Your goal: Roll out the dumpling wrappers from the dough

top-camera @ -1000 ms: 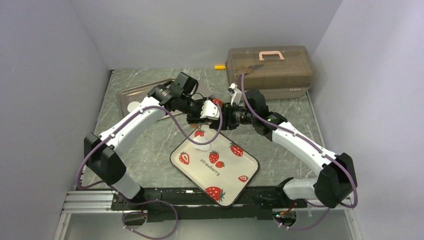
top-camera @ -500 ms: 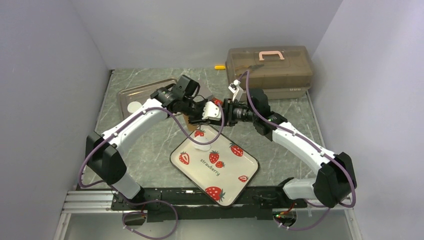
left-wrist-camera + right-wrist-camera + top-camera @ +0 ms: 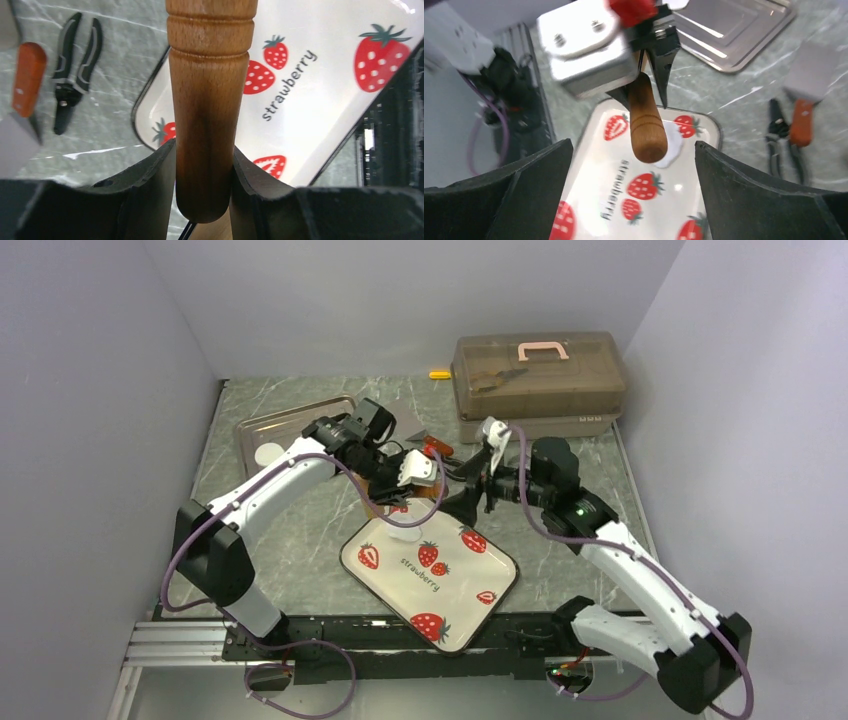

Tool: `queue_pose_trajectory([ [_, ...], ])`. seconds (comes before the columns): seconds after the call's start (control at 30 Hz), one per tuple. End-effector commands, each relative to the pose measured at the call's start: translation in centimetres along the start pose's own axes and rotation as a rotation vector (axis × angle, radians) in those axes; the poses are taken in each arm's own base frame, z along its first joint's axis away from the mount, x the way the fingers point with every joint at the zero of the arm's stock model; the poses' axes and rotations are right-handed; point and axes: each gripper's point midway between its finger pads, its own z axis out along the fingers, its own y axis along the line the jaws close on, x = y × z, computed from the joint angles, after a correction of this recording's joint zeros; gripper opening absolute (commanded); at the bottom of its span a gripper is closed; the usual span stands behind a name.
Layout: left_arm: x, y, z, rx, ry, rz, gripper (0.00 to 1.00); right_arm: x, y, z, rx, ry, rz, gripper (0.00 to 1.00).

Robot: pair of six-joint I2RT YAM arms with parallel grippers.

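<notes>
My left gripper (image 3: 203,149) is shut on one end of a brown wooden roller (image 3: 207,90), which points out over the strawberry plate (image 3: 320,60). In the right wrist view the roller (image 3: 645,125) hangs above a small flat white patch of dough (image 3: 672,148) at the plate's far end. My right gripper (image 3: 633,145) stands open and apart from the roller's free end, with nothing between its fingers. From above, the left gripper (image 3: 418,478) and right gripper (image 3: 466,496) face each other over the plate's (image 3: 500,575) far corner. One dumpling wrapper (image 3: 268,453) lies on the metal tray (image 3: 300,418).
A brown toolbox (image 3: 540,375) with a pink handle stands at the back right. A scraper with an orange handle (image 3: 801,122) and black pliers (image 3: 780,135) lie on the marble table beyond the plate. A small yellow object (image 3: 439,374) lies by the back wall.
My right gripper opened, let go of the roller and pulled back to the right. The left gripper closed on the roller and came slightly nearer the plate.
</notes>
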Motion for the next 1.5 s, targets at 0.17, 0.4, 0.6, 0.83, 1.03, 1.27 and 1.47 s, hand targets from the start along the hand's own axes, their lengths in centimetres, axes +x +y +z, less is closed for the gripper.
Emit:
queue_pose_trajectory([
  [0.17,-1.0,-3.1,0.6,0.121,-0.079,-0.124,0.00,1.6,0.2,0.9,-0.069,0.068,-0.716,0.97],
  [0.4,-1.4,-3.4,0.5,0.133,-0.099,-0.135,0.00,1.5,-0.7,4.0,-0.078,0.110,-0.773,0.96],
  [0.6,-1.8,-3.6,0.5,0.141,-0.114,-0.143,0.00,2.7,-1.2,5.1,-0.084,0.149,-0.777,0.83],
  [0.83,-2.6,-3.3,0.3,0.139,-0.138,-0.148,0.00,5.0,-1.7,5.1,-0.077,0.222,-0.782,0.69],
  [1.03,-3.1,-3.3,0.0,0.140,-0.155,-0.149,0.00,6.5,-2.4,5.3,-0.049,0.267,-0.773,0.62],
  [1.27,-3.5,-3.0,-0.1,0.133,-0.161,-0.145,0.00,6.9,-2.3,5.1,-0.058,0.273,-0.770,0.41],
  [1.47,-4.0,-2.0,-0.6,0.099,-0.188,-0.175,0.00,8.1,-2.6,4.9,-0.056,0.325,-0.751,0.00],
])
